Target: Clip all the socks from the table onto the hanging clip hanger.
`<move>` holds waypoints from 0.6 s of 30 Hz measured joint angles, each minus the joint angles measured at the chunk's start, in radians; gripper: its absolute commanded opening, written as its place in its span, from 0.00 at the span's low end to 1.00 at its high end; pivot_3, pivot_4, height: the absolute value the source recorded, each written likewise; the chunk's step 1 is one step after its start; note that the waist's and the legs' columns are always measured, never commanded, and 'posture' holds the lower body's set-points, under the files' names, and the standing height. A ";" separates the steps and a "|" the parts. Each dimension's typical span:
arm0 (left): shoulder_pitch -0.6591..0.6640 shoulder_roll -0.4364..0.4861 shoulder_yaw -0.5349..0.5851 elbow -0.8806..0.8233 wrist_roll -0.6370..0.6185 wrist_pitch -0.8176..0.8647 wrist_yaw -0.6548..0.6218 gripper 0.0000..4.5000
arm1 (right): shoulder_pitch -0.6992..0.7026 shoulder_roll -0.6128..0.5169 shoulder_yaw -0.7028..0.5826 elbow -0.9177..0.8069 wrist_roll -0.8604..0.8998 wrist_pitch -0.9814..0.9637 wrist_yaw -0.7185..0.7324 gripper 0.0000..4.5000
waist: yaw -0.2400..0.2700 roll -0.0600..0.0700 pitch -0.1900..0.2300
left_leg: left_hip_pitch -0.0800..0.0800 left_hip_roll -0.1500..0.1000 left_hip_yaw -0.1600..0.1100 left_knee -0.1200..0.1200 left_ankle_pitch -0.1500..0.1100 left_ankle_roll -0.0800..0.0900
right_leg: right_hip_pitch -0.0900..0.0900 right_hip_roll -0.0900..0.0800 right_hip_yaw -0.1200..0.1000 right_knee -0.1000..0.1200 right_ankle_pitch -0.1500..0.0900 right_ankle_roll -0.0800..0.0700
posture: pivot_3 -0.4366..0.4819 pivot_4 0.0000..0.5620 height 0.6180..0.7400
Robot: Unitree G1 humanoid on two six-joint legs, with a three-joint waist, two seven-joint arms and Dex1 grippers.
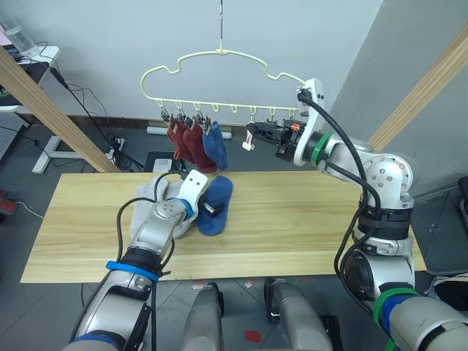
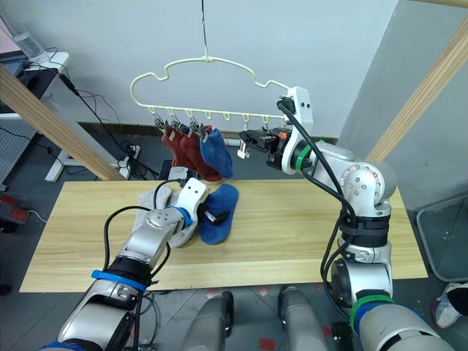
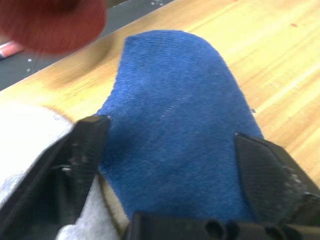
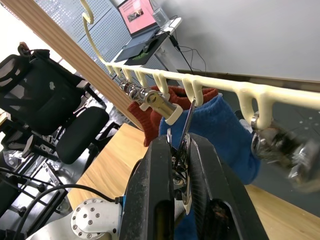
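Observation:
The pale-yellow clip hanger point(image 1: 219, 53) hangs above the table point(image 1: 307, 219). Two rust-red socks point(image 1: 184, 142) and a blue sock point(image 1: 216, 146) hang from its left clips. A second blue sock point(image 1: 223, 191) lies flat on the table, and my left gripper point(image 1: 212, 208) rests over it, open, one finger on each side point(image 3: 172, 137). Grey socks point(image 1: 155, 186) lie bunched beside and partly under my left arm. My right gripper point(image 1: 256, 136) is raised at the hanger's row of clips, its fingers shut on a metal clip point(image 4: 186, 125) to the right of the hanging blue sock.
Slanted wooden poles stand at the left point(image 1: 51, 110) and right point(image 1: 428, 84) behind the table. A black office chair point(image 4: 45, 100) and a laptop point(image 4: 135, 12) are on the far left. Cables lie on the floor behind the table.

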 measured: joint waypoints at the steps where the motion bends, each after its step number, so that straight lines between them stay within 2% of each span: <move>1: 0.002 0.000 -0.001 -0.001 0.002 -0.003 -0.004 0.68 | 0.000 0.000 0.001 0.001 0.000 -0.002 0.000 0.08 | 0.000 0.000 0.000 | 0.000 0.000 0.000 0.000 0.000 0.000 | 0.000 0.000 0.000 0.000 0.000 0.000 | 0.42 0.56 1.00; 8: 0.038 0.017 -0.036 -0.037 0.057 -0.062 -0.033 0.23 | 0.000 -0.004 0.006 0.004 0.000 -0.012 -0.001 0.08 | -0.007 0.000 0.000 | 0.001 0.000 0.000 0.000 0.000 0.000 | 0.000 0.000 0.000 0.001 0.000 0.000 | 0.42 0.56 1.00; 12: 0.061 0.016 -0.037 -0.063 0.058 -0.059 -0.045 0.01 | -0.002 -0.006 0.008 0.017 -0.001 -0.025 -0.001 0.08 | -0.013 0.000 0.000 | 0.001 0.000 0.000 0.000 0.000 0.000 | 0.000 0.000 0.000 0.001 0.000 0.000 | 0.43 0.56 1.00; 18: 0.073 0.015 -0.028 -0.080 0.058 -0.048 -0.057 0.01 | -0.013 -0.021 0.016 0.048 -0.011 -0.051 0.002 0.08 | -0.018 0.000 0.000 | 0.001 0.000 0.000 0.000 0.000 0.000 | 0.000 0.000 0.000 0.001 0.000 0.000 | 0.43 0.56 1.00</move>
